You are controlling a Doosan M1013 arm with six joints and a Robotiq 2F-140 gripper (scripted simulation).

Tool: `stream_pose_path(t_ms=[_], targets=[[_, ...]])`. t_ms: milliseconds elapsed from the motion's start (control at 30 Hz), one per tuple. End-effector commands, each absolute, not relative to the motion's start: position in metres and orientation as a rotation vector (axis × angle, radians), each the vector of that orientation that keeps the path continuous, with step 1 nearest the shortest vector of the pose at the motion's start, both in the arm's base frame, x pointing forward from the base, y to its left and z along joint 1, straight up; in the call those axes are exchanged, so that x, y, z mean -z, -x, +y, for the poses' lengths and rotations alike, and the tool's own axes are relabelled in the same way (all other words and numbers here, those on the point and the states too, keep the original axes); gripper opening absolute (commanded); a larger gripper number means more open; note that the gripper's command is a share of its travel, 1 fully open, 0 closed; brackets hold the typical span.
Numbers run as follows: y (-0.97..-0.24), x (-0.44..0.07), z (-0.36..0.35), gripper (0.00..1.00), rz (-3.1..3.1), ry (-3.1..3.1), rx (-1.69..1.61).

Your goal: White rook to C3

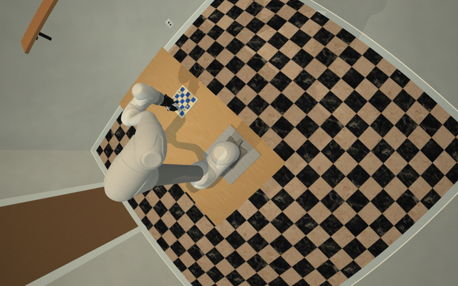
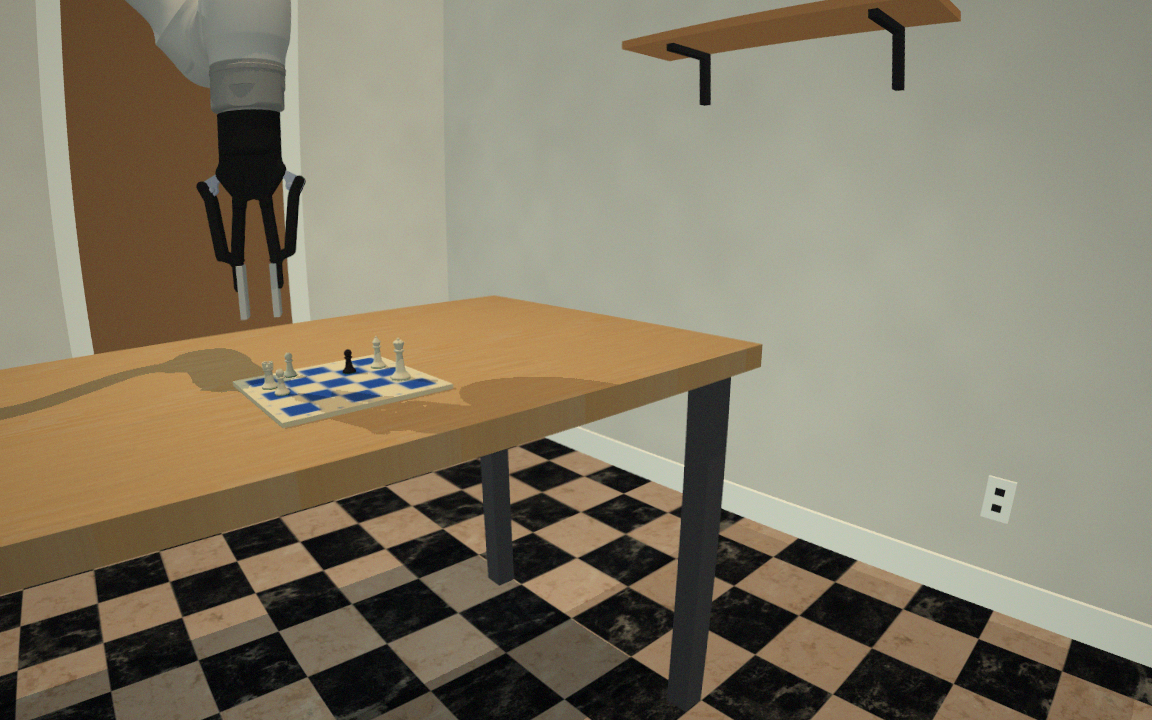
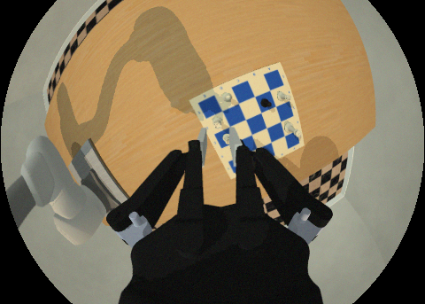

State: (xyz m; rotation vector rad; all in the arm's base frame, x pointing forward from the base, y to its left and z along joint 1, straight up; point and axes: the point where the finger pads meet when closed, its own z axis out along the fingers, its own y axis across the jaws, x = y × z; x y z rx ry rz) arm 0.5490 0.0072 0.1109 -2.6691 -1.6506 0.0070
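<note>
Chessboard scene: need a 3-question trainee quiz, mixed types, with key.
1. True or false: the gripper has a chess piece between its fingers.
2. Where is the gripper? A) resting on the wall shelf. B) in the air above the table, touching nothing. C) pressed flat on the floor.
3. How many white pieces stand on the board beside the single black piece?

Key: 1. False, the narrowed fingers hold nothing. 2. B. 3. Five.
</note>
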Motion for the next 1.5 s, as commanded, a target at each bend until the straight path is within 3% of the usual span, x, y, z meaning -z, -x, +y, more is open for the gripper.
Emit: stream_pose_path(t_ms=[0,1467], targets=[[-0.549,-0.109,0.007,0.22,-1.651,2.669,-0.007],[-0.549,-0.062,0.007,0.22,-1.651,2.669,-0.007]])
